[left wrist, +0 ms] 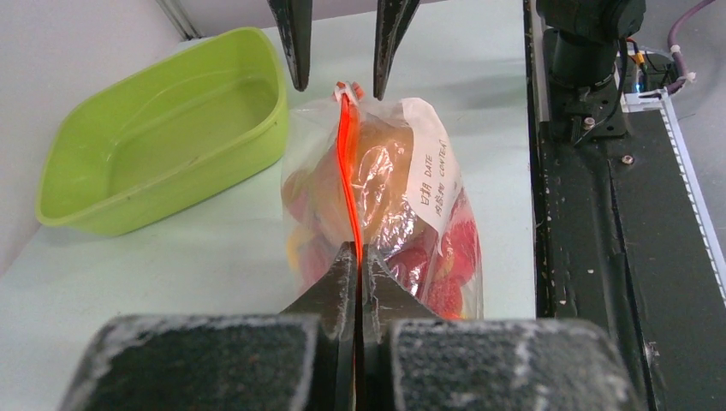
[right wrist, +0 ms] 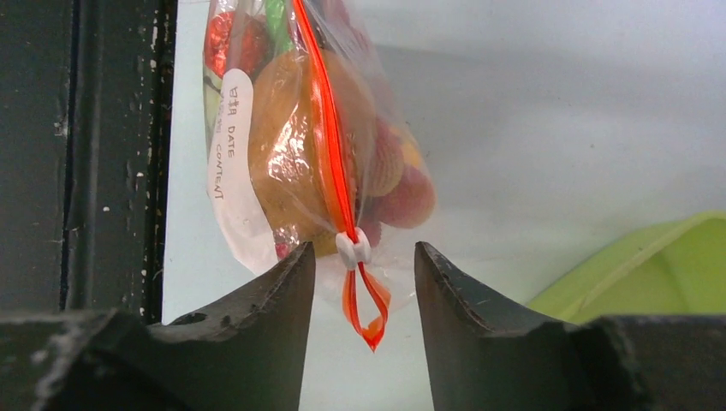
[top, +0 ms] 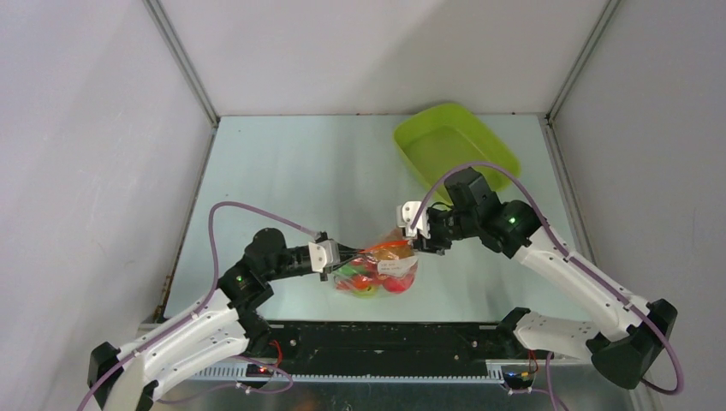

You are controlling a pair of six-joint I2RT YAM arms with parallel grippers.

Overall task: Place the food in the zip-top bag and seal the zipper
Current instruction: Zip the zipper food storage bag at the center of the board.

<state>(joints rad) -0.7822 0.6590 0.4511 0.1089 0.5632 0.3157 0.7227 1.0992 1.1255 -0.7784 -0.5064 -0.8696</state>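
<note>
The clear zip-top bag (top: 383, 269) lies stretched between my two grippers near the table's front edge, mouth edge up. Inside it is the food (top: 366, 279): red pieces (left wrist: 445, 248) and an orange-brown fruit (right wrist: 287, 145). The orange-red zipper (left wrist: 348, 163) runs closed along the bag's length. My left gripper (left wrist: 360, 250) is shut on the zipper's near end. The white slider (right wrist: 353, 248) sits at the far end, just before a short loose loop of strip. My right gripper (right wrist: 364, 247) stands open around the slider, with neither finger touching it.
The lime-green tray (top: 454, 145) stands at the back right, just beyond my right arm, with nothing in it (left wrist: 163, 137). The black base rail (top: 385, 338) runs along the table's front edge, close beside the bag (left wrist: 599, 214).
</note>
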